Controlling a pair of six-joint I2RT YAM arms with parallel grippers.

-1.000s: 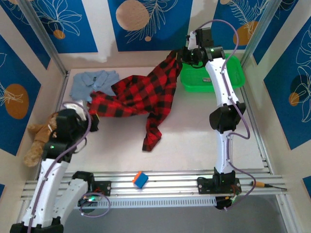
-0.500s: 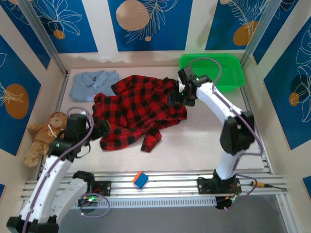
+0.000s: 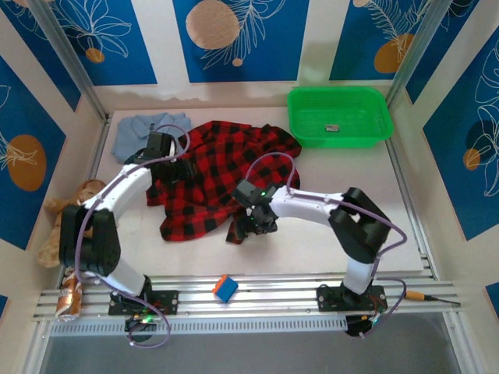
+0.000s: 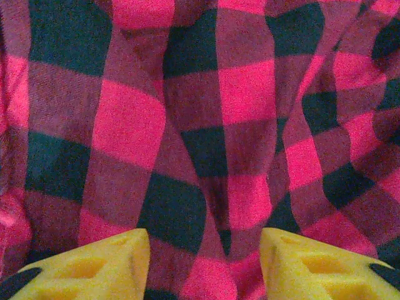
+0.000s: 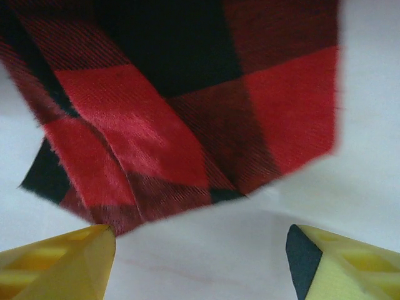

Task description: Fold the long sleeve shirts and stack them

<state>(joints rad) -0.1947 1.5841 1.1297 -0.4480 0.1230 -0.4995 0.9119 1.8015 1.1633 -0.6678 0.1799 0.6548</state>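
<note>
The red-and-black checked flannel shirt (image 3: 222, 167) lies crumpled across the middle of the table, one sleeve end (image 3: 236, 230) trailing toward the front. My left gripper (image 3: 185, 169) hovers open over its left part; the left wrist view has checked cloth (image 4: 200, 125) under the spread yellow fingers of that gripper (image 4: 205, 265). My right gripper (image 3: 251, 227) is low at the sleeve end, open. In the right wrist view the sleeve's edge (image 5: 187, 137) lies just ahead of this gripper (image 5: 200, 262), bare table between the fingers. The light blue collared shirt (image 3: 134, 134) lies at the back left.
A green basket (image 3: 374, 132) holding a small object (image 3: 331, 128) stands at the back right. A teddy bear (image 3: 53, 226) sits at the left wall. A blue-and-orange block (image 3: 224, 287) rests on the front rail. Bare table (image 3: 327, 179) lies right of the flannel.
The right gripper let the flannel down from the back right and came forward to the sleeve end. The left gripper moved down from beside the teddy bear to over the shirt's left side.
</note>
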